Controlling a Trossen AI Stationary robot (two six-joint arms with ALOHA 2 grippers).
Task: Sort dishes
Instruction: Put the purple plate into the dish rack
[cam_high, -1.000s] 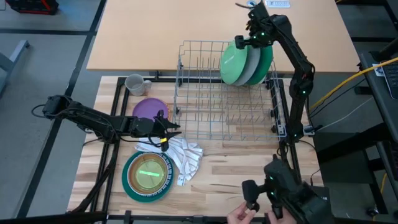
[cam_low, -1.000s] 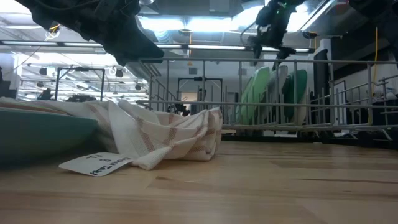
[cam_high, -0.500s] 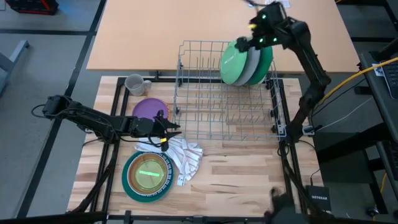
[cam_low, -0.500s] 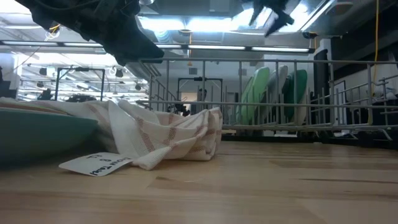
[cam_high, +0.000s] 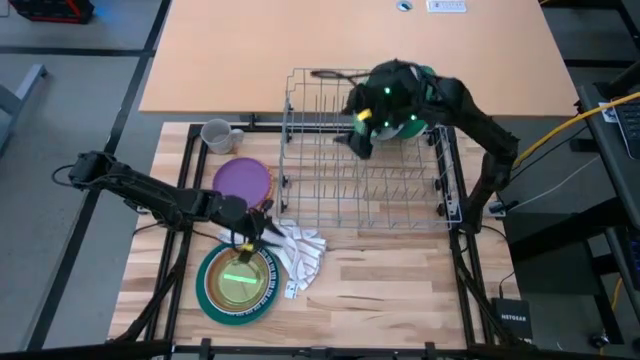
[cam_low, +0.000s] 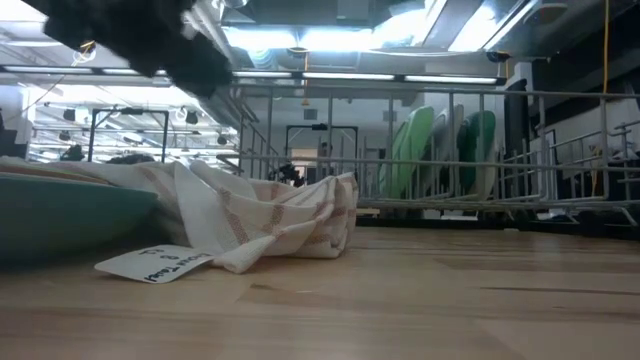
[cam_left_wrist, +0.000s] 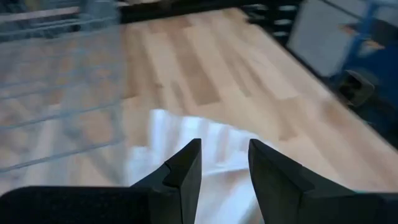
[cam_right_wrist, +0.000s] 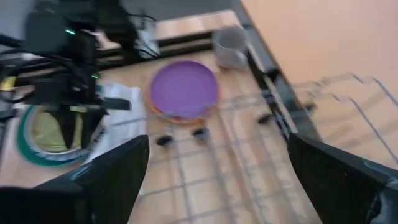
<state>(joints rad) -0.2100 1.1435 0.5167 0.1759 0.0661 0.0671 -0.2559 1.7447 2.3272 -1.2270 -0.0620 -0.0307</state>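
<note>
The dishes still to sort lie on the tabletop round my left end effector (cam_high: 262, 226): the purple plate (cam_high: 243, 181) just behind it, the nested teal and green plate stack (cam_high: 236, 283) just below it, and the grey mug (cam_high: 216, 134) farther off, beyond the purple plate. Green and grey plates (cam_low: 437, 150) already stand on edge in the wire rack (cam_high: 365, 150), right under my right end effector (cam_high: 352, 128), which hangs over the rack with its jaws wide and empty. The left end effector's jaws are narrow, a slim gap, holding nothing, poised over the striped white cloth (cam_high: 298, 250).

My worry: those narrow jaws could snag the soft, crumpled cloth instead of a plate, and dragging it might shift the stack it lies beside. The plates look smooth, glazed and round with thin rims, likely slippery in a pinch; the rack's thin wires could catch a rim on entry
</note>
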